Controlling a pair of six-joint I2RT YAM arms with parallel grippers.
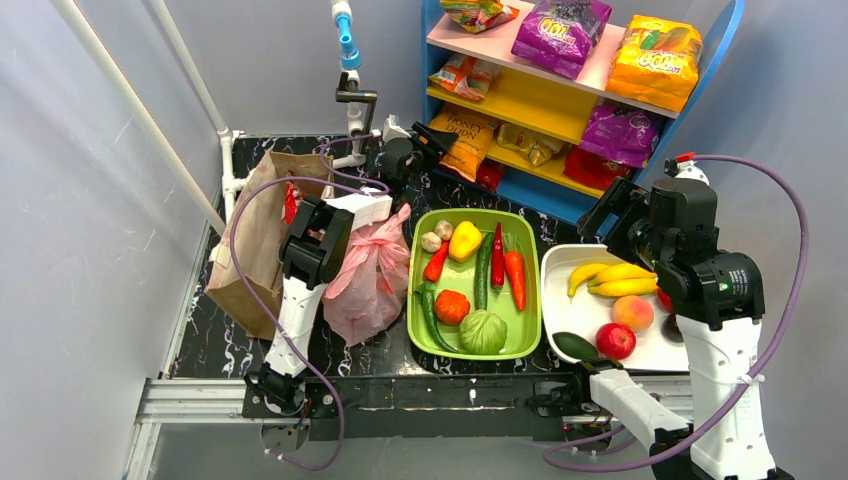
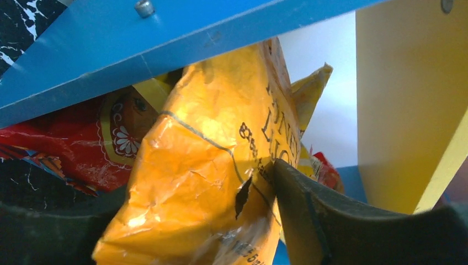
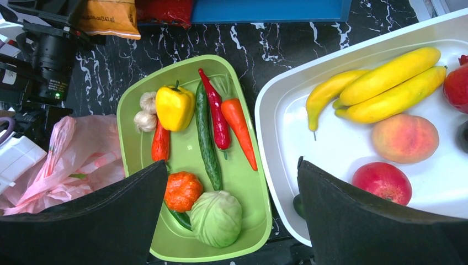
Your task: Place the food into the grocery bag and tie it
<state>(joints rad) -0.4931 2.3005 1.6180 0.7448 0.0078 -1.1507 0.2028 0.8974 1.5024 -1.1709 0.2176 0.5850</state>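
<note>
- Marbled worktop [image 1: 195, 345]: pink grocery bag [image 1: 370, 280] lies just beside the green tray [image 1: 413, 290].
- Left gripper [image 2: 193, 187]: straddles the orange snack packet [image 2: 204, 165] at the blue shelf [image 2: 165, 44]. Grip unconfirmed, so pinch mid-body before you pull.
- Right gripper [image 3: 232, 165]: spread, empty.

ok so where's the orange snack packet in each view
Top external: the orange snack packet leans at the foot of the blue shelf, upper centre.
Left wrist: it fills the middle, close up, under a blue shelf board.
Right wrist: only its lower end shows at the top left edge, left of the shelf's blue base.
Shared landmark: the blue shelf.
</note>
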